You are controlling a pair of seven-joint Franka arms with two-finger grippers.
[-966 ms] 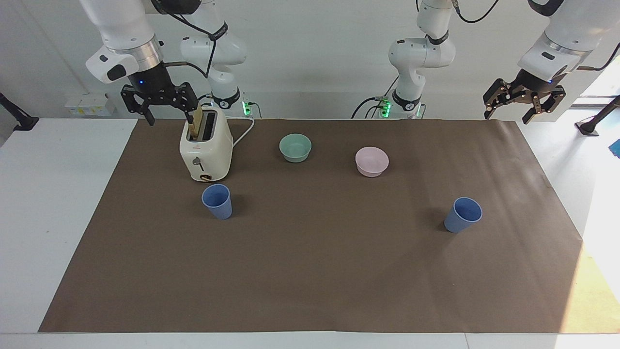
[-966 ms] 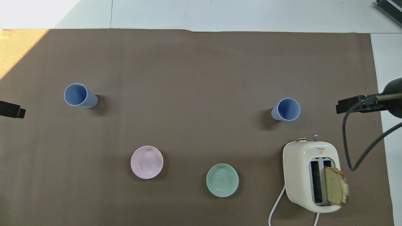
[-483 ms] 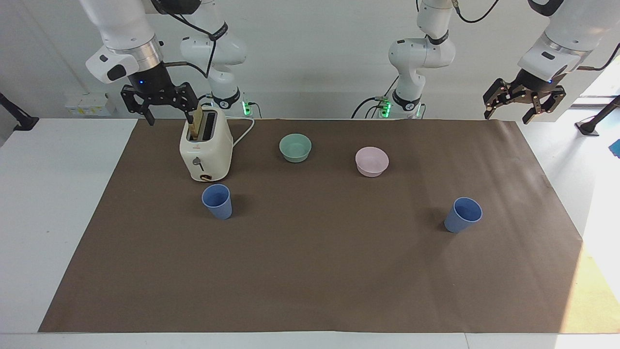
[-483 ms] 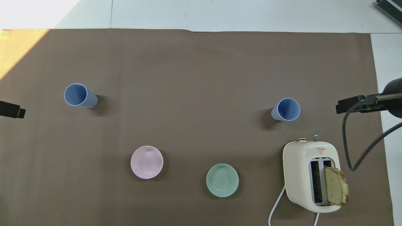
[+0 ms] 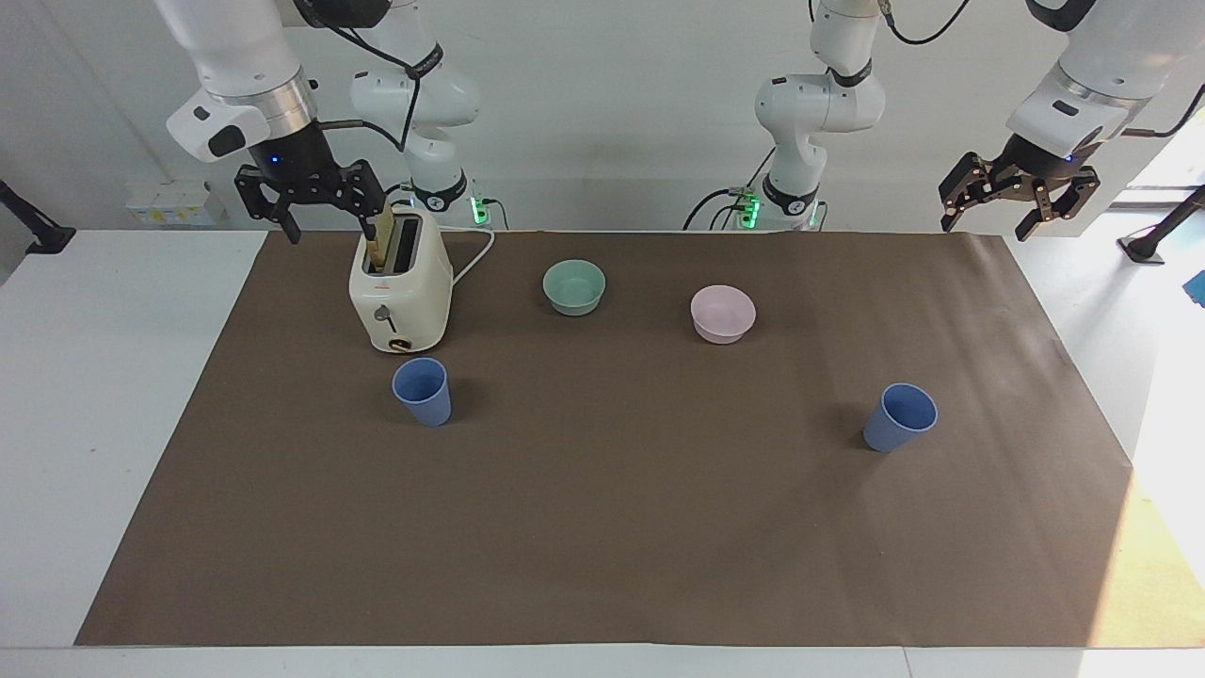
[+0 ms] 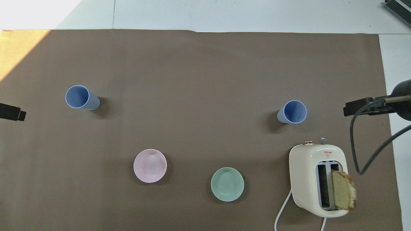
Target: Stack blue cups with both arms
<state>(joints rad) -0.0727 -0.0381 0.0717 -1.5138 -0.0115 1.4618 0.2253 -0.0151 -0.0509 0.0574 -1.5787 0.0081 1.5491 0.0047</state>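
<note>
Periwinkle-blue plastic marks the two things that matter. One blue cup point(image 5: 422, 391) stands upright on the brown paper of the worktop point(image 5: 602, 527), just beside the toaster point(image 5: 400, 282) and farther from the robots than it, toward the right arm's end. The other blue cup point(image 5: 901, 416) stands upright toward the left arm's end, with bare paper all round it. They are well apart, mouths up, so either could be taken by the rim or wall and lowered into the other; nothing is stacked yet, and I judge the task not begun.

Each cup sits on its own arm's half of the worktop, which suits a two-arm job: one arm to lift a cup, the other to steady or bring the second.

The right pincer point(image 5: 325, 212) hangs over the toaster's end of the worktop, its fingers spread and holding nothing. The left pincer point(image 5: 1015, 200) hangs over the paper's corner at its own end, fingers also apart and empty. Both are raised, well above the cups.

Between the cups and the robots sit a teal bowl point(image 5: 574, 286) and a pink bowl point(image 5: 722, 313), near the middle and clear of either cup. The toaster, with a slice of bread point(image 6: 343, 190) standing out of one slot, is the one likely obstacle: the right arm would probably need to pass over or round it to come down on the nearby cup.
</note>
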